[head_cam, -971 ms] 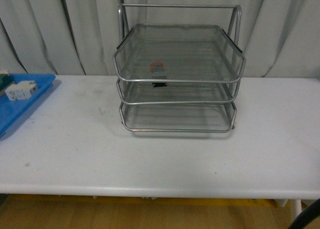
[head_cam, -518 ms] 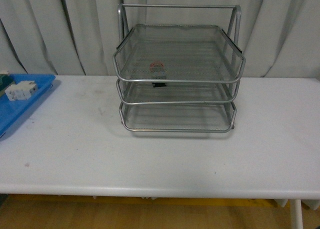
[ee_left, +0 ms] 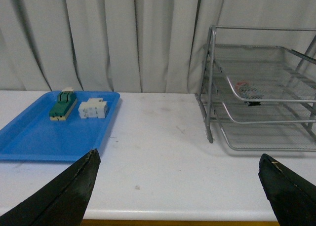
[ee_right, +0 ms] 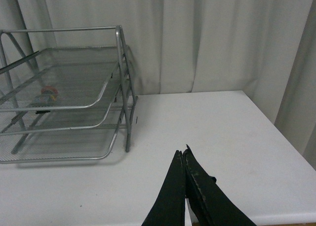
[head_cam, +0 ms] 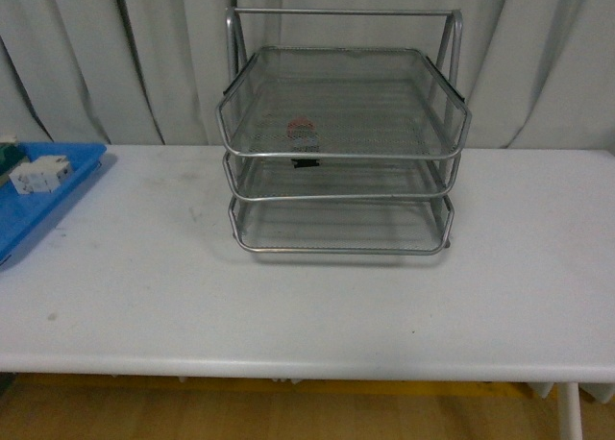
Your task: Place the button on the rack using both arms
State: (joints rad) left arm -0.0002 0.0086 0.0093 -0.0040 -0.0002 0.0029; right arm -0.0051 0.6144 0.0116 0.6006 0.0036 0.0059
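you see the button (head_cam: 303, 131) in the rack (head_cam: 341, 152), top tier, 9 o'clock side; its axis is unclear through mesh. left gripper (ee_left: 177, 186) jaws apart, right gripper (ee_right: 184, 159) jaws together, both empty.

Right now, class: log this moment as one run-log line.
button: in rack, middle tier | left hand: open, empty | right hand: shut, empty | blue tray: green block, white block

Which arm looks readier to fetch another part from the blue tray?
Probably the left. Its gripper is open and its camera looks toward the blue tray holding the green block and white block. The right gripper is shut, with only the rack in view.
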